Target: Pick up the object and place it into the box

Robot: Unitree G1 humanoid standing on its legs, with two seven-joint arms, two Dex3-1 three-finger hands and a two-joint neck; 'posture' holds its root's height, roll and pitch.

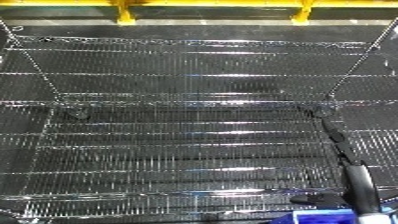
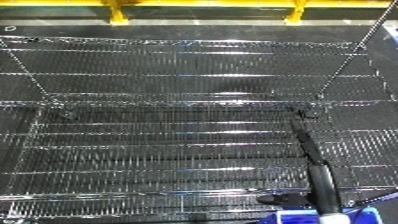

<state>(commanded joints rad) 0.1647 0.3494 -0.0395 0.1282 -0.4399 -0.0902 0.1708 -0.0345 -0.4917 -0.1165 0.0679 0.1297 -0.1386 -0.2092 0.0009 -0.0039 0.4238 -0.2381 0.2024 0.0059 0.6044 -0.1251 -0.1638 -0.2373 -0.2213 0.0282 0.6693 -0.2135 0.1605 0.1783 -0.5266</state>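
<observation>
Chrome wire shelving (image 1: 178, 145) in tiers, blue bin corner (image 2: 306, 217) at lower edge, yellow frame (image 1: 213, 9) behind; one robot hand visible, no legible writing

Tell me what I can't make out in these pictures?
- Blue thing: cut off by the bottom edge in both views; cannot tell what it is.
- The robot's hands: both views show only one.
- The robot's dark hand over the wire shelf: its lower end runs off the bottom edge.

Looks like a warehouse or industrial workspace. Chrome wire shelving (image 1: 178, 125) fills the view, tier over tier. Yellow-painted steel framing (image 1: 213, 10) runs along the grey floor (image 2: 204, 22) behind it.
</observation>
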